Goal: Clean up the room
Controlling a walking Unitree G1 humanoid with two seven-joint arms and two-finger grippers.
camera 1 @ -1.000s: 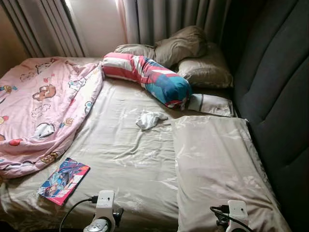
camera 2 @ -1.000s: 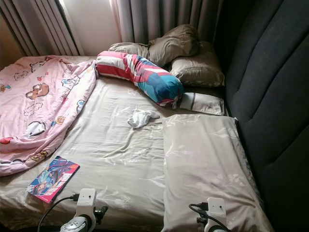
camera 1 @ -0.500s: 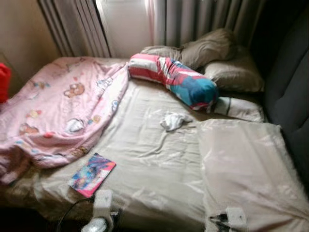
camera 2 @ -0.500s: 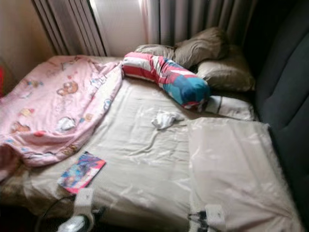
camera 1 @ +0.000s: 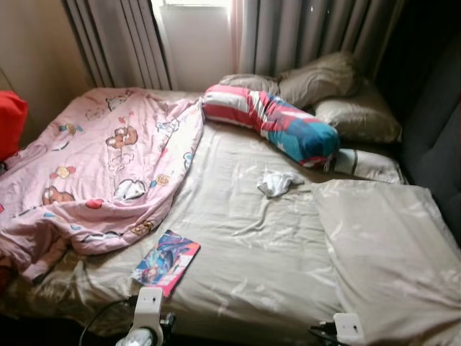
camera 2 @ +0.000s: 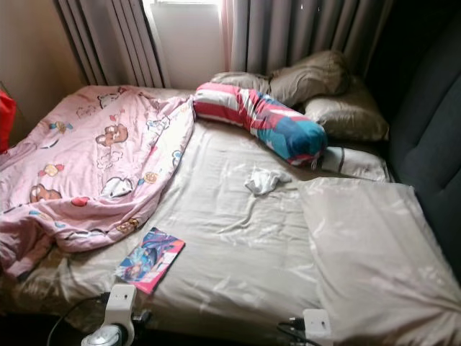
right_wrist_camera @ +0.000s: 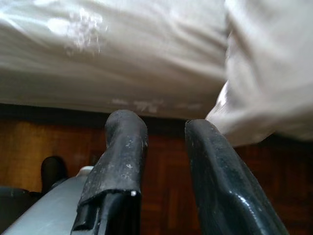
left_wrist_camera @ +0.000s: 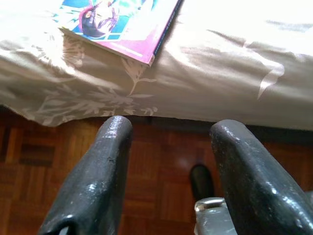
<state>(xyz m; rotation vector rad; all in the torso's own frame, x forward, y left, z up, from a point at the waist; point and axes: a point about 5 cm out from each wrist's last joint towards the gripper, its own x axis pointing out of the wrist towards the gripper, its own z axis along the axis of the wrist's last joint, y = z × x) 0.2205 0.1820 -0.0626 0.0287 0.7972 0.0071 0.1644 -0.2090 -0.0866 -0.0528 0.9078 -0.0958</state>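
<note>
A bed with a beige sheet [camera 1: 245,238] lies before me. On it a colourful comic book [camera 1: 166,262] rests near the front edge, and a crumpled white cloth [camera 1: 279,182] lies in the middle. A pink cartoon blanket [camera 1: 101,166] is bunched over the bed's left half. My left gripper [left_wrist_camera: 171,132] hangs open and empty in front of the bed's edge, higher than the book [left_wrist_camera: 117,24]. Also by the bed's edge, my right gripper [right_wrist_camera: 165,127] is open with nothing between its fingers.
A striped bolster [camera 1: 274,126] and brown pillows [camera 1: 324,76] lie at the head, by the curtains [camera 1: 310,32]. A large beige pillow [camera 1: 389,252] covers the right side beside the dark headboard [camera 1: 436,137]. A red object [camera 1: 11,122] sits far left. Wooden floor [left_wrist_camera: 161,166] is underfoot.
The camera has turned left, so the whole bed has shifted right in view and the red object has come in at the left. Nothing on the bed has moved.
</note>
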